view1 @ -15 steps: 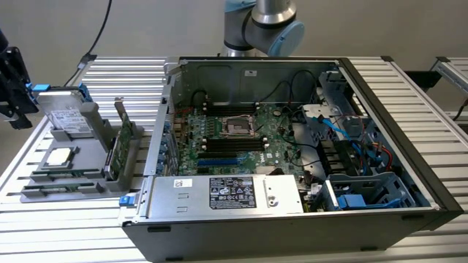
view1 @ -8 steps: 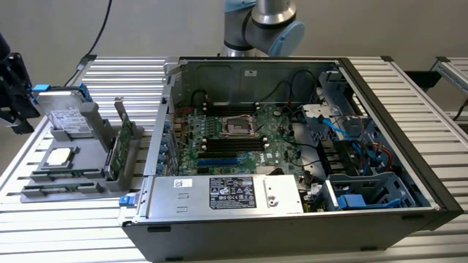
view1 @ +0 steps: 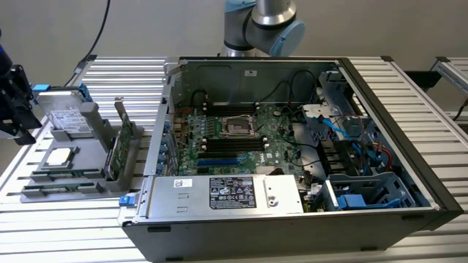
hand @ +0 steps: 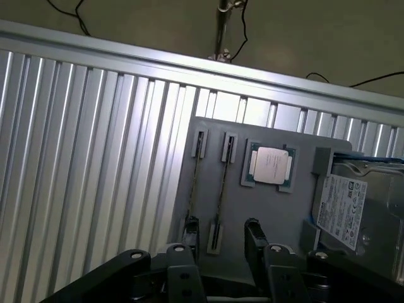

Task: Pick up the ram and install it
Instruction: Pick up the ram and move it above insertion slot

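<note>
**STATUS: GRIPPER PART OPEN OVER PARTS TRAY, RAM NOT YET PICKED UP**

1. Table (view1: 66, 241): slatted aluminium surface. It carries the computer case and the parts tray.

2. Computer case (view1: 278, 238): lies on its side with the open side up, in the middle of the table. Inside it are the motherboard (view1: 219, 137) with black memory slots (view1: 232, 144), and at the near end the silver power supply (view1: 227, 194).

3. Parts tray (hand: 278, 214): grey fixture just beside the case, on the exterior view's left. Contents:
   - hard drive (hand: 353, 208), silver, standing in a holder at the far end;
   - expansion card (view1: 119, 142), green, upright on the side nearest the case;
   - processor (hand: 270, 165), flat in a square pocket;
   - the ram (hand: 220, 189), standing on edge in a narrow slot, with a second stick (hand: 195, 183) parallel just beside it.

4. Gripper (hand: 221, 228): positioned high over the tray, towards the end of the two sticks near the processor. The jaws are part open and hold nothing. The fingers (hand: 252, 232) are well above the ram, clear of it. The tips do not touch the tray.
</note>
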Controlling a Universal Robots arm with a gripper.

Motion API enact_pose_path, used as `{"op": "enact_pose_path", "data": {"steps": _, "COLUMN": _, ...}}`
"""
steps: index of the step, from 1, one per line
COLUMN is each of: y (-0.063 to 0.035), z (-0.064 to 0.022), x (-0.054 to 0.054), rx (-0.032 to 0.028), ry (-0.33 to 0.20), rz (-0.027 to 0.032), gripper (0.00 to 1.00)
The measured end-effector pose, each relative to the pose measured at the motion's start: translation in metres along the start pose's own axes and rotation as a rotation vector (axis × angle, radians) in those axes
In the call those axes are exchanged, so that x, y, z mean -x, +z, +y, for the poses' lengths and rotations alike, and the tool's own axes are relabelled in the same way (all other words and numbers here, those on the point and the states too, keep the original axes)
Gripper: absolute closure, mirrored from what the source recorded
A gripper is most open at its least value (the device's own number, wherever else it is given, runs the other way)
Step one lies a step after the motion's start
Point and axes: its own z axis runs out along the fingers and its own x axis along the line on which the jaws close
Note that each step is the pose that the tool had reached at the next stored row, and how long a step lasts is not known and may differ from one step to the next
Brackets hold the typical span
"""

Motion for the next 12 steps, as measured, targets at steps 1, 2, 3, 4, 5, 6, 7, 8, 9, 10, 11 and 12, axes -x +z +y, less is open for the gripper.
{"op": "enact_pose_path", "data": {"steps": 1, "y": 0.0019, "z": 0.0001, "x": -0.001, "rx": -0.0011, "ry": 0.0, "rz": 0.0, "gripper": 0.58}}
{"op": "enact_pose_path", "data": {"steps": 2, "y": 0.0035, "z": 0.0002, "x": -0.002, "rx": -0.0018, "ry": 0.0, "rz": 0.0002, "gripper": 0.58}}
{"op": "enact_pose_path", "data": {"steps": 3, "y": 0.0053, "z": 0.0004, "x": -0.004, "rx": -0.0026, "ry": 0.001, "rz": 0.0003, "gripper": 0.58}}
{"op": "enact_pose_path", "data": {"steps": 4, "y": 0.0071, "z": 0.0006, "x": -0.005, "rx": -0.0034, "ry": 0.001, "rz": 0.0004, "gripper": 0.58}}
{"op": "enact_pose_path", "data": {"steps": 5, "y": 0.0089, "z": 0.0008, "x": -0.006, "rx": -0.0041, "ry": 0.002, "rz": 0.0004, "gripper": 0.58}}
{"op": "enact_pose_path", "data": {"steps": 6, "y": 0.0109, "z": 0.0009, "x": -0.008, "rx": -0.0051, "ry": 0.002, "rz": 0.0003, "gripper": 0.58}}
{"op": "enact_pose_path", "data": {"steps": 7, "y": 0.0127, "z": 0.001, "x": -0.009, "rx": -0.0059, "ry": 0.003, "rz": 0.0003, "gripper": 0.58}}
{"op": "enact_pose_path", "data": {"steps": 8, "y": 0.0146, "z": 0.0011, "x": -0.01, "rx": -0.0068, "ry": 0.003, "rz": 0.0003, "gripper": 0.58}}
{"op": "enact_pose_path", "data": {"steps": 9, "y": 0.0164, "z": 0.0012, "x": -0.011, "rx": -0.0074, "ry": 0.003, "rz": 0.0004, "gripper": 0.58}}
{"op": "enact_pose_path", "data": {"steps": 10, "y": 0.0181, "z": 0.0012, "x": -0.012, "rx": -0.0077, "ry": 0.003, "rz": 0.0005, "gripper": 0.58}}
{"op": "enact_pose_path", "data": {"steps": 11, "y": 0.0199, "z": 0.0013, "x": -0.012, "rx": -0.008, "ry": 0.004, "rz": 0.0007, "gripper": 0.58}}
{"op": "enact_pose_path", "data": {"steps": 12, "y": 0.0218, "z": 0.0014, "x": -0.013, "rx": -0.0086, "ry": 0.004, "rz": 0.0006, "gripper": 0.58}}
